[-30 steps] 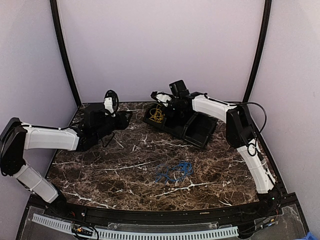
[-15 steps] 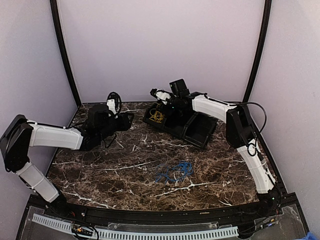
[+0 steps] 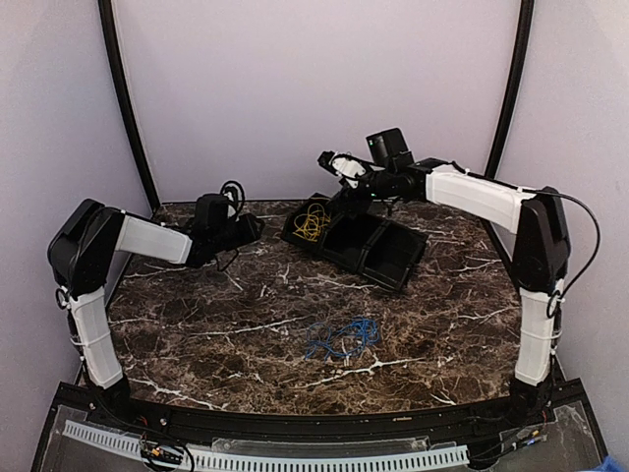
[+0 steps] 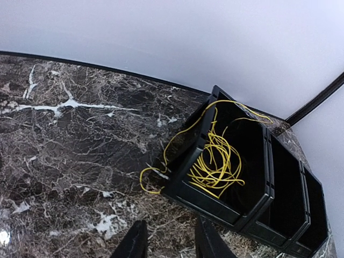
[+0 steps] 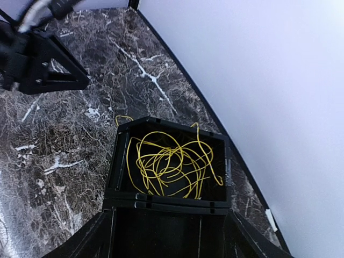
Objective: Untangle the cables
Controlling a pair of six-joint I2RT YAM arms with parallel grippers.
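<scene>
Dark marble counter (image 3: 246, 334), lilac walls. Yellow cable (image 3: 312, 222) lying in black bin (image 3: 388, 258) upper centre, one loop over rim; blue cable (image 3: 341, 337) lower centre, well apart. Left gripper (image 4: 169, 242), right gripper (image 5: 166, 236) both spread, empty. Looks untangled; next probably needs reaching down for blue.

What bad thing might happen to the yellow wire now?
A loop of the yellow cable hangs over the black bin's wall onto the table, so it might snag or get dragged out. The blue cable lies apart on the table, perhaps knotted on itself.
</scene>
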